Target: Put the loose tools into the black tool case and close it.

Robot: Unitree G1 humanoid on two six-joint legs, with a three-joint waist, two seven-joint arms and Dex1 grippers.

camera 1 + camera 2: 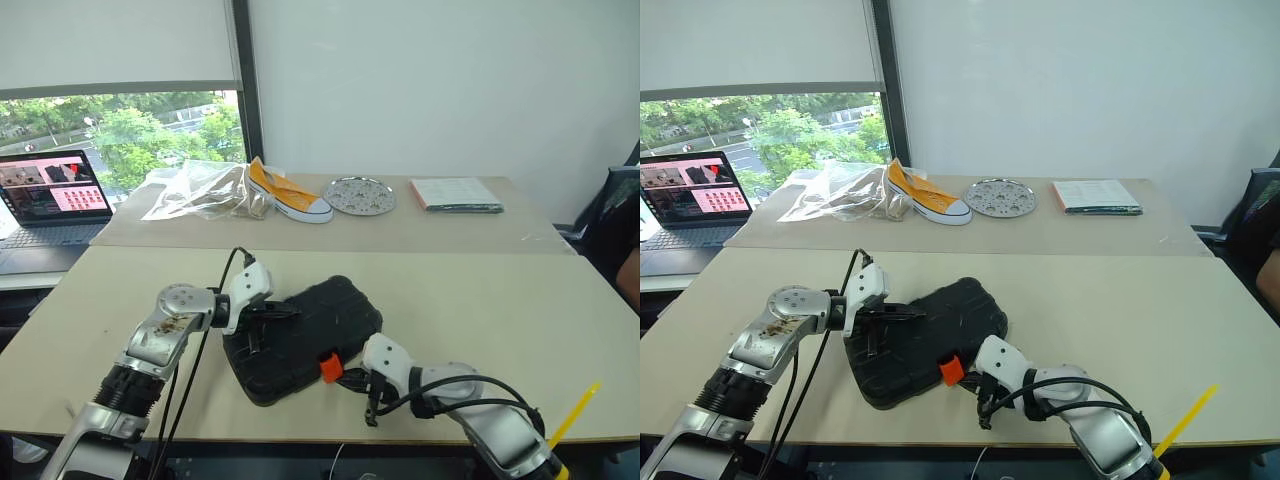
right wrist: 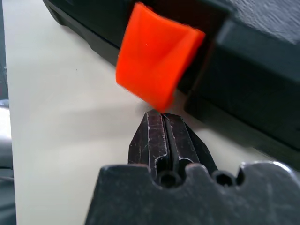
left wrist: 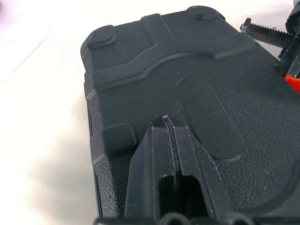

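Note:
The black tool case (image 1: 320, 325) lies with its lid down on the near table, its textured shell facing up. My left gripper (image 1: 290, 313) is shut, and its fingertips (image 3: 166, 121) rest on top of the lid near the case's left end. The small orange latch (image 1: 331, 368) sticks out from the case's front edge. My right gripper (image 2: 163, 116) is shut with nothing in it, its tips just under the latch (image 2: 157, 65) and close above the tabletop. The loose tools are out of view.
On the far table lie a crumpled plastic bag (image 1: 195, 190), a yellow shoe (image 1: 290, 195), a round metal plate (image 1: 360, 195) and a notebook (image 1: 455, 194). An open laptop (image 1: 50, 200) stands at the far left. A yellow strip (image 1: 572, 415) sticks out at the near right.

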